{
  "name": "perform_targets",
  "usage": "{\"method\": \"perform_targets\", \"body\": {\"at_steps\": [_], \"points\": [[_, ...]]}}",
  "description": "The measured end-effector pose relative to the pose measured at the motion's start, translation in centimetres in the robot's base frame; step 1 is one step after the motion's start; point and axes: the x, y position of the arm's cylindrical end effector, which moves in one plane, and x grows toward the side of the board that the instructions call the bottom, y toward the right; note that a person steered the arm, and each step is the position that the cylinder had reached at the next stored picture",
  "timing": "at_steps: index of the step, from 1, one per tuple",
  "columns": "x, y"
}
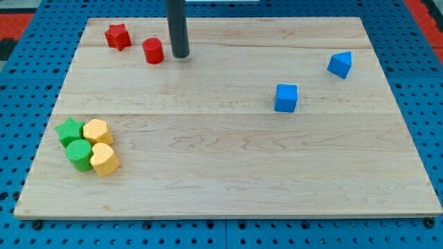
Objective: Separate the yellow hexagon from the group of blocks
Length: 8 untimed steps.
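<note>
The yellow hexagon [97, 131] sits at the view's lower left in a tight cluster. It touches a green star [69, 130] on its left, a green cylinder [79, 155] below-left and a second yellow block [104, 160] just below it. My tip [180, 54] stands far off at the view's top, just right of a red cylinder [153, 51], with a small gap between them. The rod rises out of the view's top edge.
A red star [118, 36] lies at the top left. A blue cube [286, 97] sits right of centre and a blue wedge-like block [340, 64] at the upper right. The wooden board [228, 173] rests on a blue pegboard surface.
</note>
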Motion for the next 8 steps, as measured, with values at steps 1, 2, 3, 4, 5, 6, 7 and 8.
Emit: {"method": "perform_targets", "body": {"at_steps": [1, 2, 3, 4, 5, 6, 7, 8], "points": [[6.6, 3.9], [21.7, 3.1], [29.4, -1.8], [26.9, -9.3], [24.0, -10.3], [24.3, -14.3], [22.6, -17.7], [18.2, -14.8]]}}
